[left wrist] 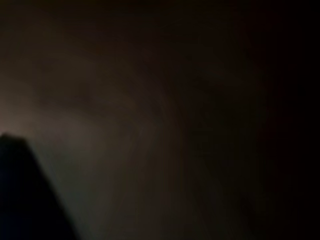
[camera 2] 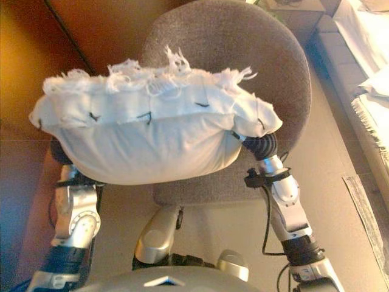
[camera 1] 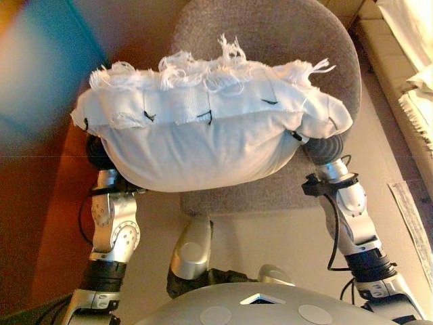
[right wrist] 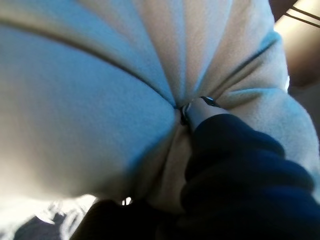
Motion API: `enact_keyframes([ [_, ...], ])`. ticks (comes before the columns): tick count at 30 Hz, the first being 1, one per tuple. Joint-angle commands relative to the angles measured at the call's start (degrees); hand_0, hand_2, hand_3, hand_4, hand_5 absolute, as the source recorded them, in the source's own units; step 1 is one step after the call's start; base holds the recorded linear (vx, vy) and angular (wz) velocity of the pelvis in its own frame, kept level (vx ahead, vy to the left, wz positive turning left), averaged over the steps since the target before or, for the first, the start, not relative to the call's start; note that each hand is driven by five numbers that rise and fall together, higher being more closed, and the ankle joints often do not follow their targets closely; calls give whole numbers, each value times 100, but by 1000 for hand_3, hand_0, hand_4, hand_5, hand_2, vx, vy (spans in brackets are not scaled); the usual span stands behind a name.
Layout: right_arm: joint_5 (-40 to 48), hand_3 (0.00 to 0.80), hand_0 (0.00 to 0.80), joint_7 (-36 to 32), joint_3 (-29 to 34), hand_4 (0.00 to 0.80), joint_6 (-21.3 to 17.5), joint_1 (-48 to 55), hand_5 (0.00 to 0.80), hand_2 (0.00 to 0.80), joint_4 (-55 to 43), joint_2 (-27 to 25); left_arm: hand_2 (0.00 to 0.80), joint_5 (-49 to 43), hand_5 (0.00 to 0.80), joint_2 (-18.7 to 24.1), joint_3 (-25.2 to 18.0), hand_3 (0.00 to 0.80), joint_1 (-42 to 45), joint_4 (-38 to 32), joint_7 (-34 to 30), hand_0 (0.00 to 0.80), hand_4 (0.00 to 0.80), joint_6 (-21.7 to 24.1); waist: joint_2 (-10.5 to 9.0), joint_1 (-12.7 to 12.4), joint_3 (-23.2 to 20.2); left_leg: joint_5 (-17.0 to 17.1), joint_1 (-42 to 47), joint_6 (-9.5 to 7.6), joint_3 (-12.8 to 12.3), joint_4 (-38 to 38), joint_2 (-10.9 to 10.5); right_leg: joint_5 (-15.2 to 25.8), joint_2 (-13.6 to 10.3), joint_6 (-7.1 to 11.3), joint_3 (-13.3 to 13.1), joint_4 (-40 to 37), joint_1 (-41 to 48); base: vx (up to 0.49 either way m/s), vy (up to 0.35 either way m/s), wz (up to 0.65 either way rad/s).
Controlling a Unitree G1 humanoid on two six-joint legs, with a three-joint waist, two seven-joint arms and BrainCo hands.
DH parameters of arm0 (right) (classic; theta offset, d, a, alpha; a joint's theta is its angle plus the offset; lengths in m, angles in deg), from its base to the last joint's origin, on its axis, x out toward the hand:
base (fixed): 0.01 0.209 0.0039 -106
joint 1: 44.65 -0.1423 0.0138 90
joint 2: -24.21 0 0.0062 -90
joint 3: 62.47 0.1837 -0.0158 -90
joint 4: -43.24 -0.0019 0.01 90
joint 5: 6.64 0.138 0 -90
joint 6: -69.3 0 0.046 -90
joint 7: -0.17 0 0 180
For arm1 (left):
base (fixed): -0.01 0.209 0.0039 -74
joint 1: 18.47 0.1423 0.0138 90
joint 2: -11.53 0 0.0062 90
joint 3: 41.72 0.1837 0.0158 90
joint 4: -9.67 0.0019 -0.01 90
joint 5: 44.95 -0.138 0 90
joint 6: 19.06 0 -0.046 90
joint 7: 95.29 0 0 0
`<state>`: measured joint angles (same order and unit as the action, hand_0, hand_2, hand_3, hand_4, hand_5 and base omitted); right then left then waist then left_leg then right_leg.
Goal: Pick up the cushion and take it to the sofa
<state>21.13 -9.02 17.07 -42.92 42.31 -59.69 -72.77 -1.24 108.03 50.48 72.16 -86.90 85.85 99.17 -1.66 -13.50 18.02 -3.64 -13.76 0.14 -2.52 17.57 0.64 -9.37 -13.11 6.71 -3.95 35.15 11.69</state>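
Note:
A white cushion point(camera 1: 203, 142) with a frayed fringe along its far edge is held up between my two hands, above the seat of a grey chair point(camera 1: 270, 40). My left hand point(camera 1: 98, 152) is under the cushion's left end, with only its dark cover showing. My right hand point(camera 1: 325, 147) is against the cushion's right end, mostly hidden by the cloth. In the right wrist view the hand's dark cover point(right wrist: 240, 165) presses into folds of the cushion point(right wrist: 90, 100). The left wrist view is dark and shows nothing clear.
The round grey upholstered chair stands right in front of me under the cushion. A pale sofa edge with white fringed cloth point(camera 1: 416, 101) runs along the right side. A pale strip point(camera 1: 413, 217) lies on the beige floor at the right. A brown surface point(camera 1: 40, 223) lies to the left.

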Motion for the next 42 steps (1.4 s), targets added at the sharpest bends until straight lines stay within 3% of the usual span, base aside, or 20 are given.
enact_keyframes([
  [1,104,800,800,-225,-421,800,-623,20,800,800,-710,111,800,-457,800,172,407,800,37,-504,-290,800,800,225,14,108,-1165,1027,-104,14,778,-894,24,783,229,198,552,-474,389,356,15,-3],
  [3,45,800,800,-120,-454,800,-507,-57,800,800,-669,239,800,-598,800,185,323,800,79,-524,-336,800,800,185,23,131,-1170,968,139,14,500,-1031,-30,885,200,186,1011,-987,-34,399,-13,-13],
  [4,41,800,800,-66,-460,800,-520,-137,800,800,-533,290,800,-693,800,202,292,800,103,-505,-292,800,800,148,24,210,-1101,925,389,20,456,-1150,-71,742,229,147,1205,-1228,-333,429,-35,-39],
  [5,-4,800,800,40,-460,800,-530,-191,800,800,-444,318,800,-710,800,204,295,800,80,-504,-246,800,800,86,113,269,-1063,913,574,32,514,-1268,-38,657,399,40,1294,-1602,-663,344,-50,-45],
  [6,-35,800,800,148,-470,800,-540,-221,800,800,-394,321,800,-707,800,195,286,800,77,-510,-220,800,800,4,138,355,-1008,865,765,50,563,-1335,-51,683,408,-22,1370,-1788,-874,288,-92,-36],
  [8,-96,800,800,363,-438,800,-606,-328,800,800,-215,310,800,-796,800,161,274,800,42,-462,-288,800,800,-70,149,556,-912,669,1113,92,650,-1383,-42,877,358,-78,1315,-2415,-1209,224,-153,10],
  [10,-146,800,800,607,-354,800,-610,-350,800,800,-98,299,800,-870,800,145,304,800,-15,-459,-402,800,800,-125,124,712,-876,473,1259,79,756,-1362,-43,1023,382,-36,1046,-2656,-1318,197,-165,96],
  [17,81,800,800,772,-170,800,-200,-288,800,800,357,189,800,-1122,800,-23,555,800,-46,-160,-185,800,800,-489,-26,760,-1086,351,1312,382,718,-992,159,1161,447,-150,1137,-3617,-718,170,-134,29],
  [21,61,800,800,693,-143,800,61,-273,800,800,723,146,800,-1185,800,-134,697,800,-31,205,-117,800,800,-659,-18,800,-1081,462,1138,483,499,-603,202,1153,450,-241,1261,-3739,-572,123,-24,-7],
  [24,-44,800,800,705,-123,800,331,-336,800,800,1100,54,800,-1070,800,-253,864,800,-158,483,-108,800,800,-803,24,874,-1101,514,1121,528,106,-732,281,1104,439,-266,1451,-3774,-477,155,43,15],
  [26,-122,800,800,670,-155,800,456,-446,800,800,1341,43,800,-1025,800,-334,983,800,-284,725,-48,800,800,-792,41,919,-1125,426,1256,510,-15,-981,310,1097,414,-247,1514,-3787,-480,145,52,38],
  [30,-146,800,800,670,-263,800,633,-730,800,800,1692,74,800,-1032,800,-507,1165,800,-503,1091,159,800,800,-887,31,927,-1153,288,1507,515,5,-1384,319,1185,395,-184,1511,-3977,-498,120,47,11],
  [37,-142,800,800,1167,-490,800,972,-1500,800,800,2474,416,800,-1281,800,-698,1409,800,-1204,1878,633,800,800,-1228,16,914,-1032,341,1585,507,-2,-1758,377,1260,416,-74,1488,-4014,-672,15,35,2],
  [42,-19,800,800,1621,-767,800,1104,-2573,800,800,3304,447,800,-1341,800,-891,1626,800,-2218,2717,1012,800,800,-1065,47,954,-717,356,1415,512,61,-1791,346,1273,418,-36,1461,-3991,-879,-136,32,6],
])
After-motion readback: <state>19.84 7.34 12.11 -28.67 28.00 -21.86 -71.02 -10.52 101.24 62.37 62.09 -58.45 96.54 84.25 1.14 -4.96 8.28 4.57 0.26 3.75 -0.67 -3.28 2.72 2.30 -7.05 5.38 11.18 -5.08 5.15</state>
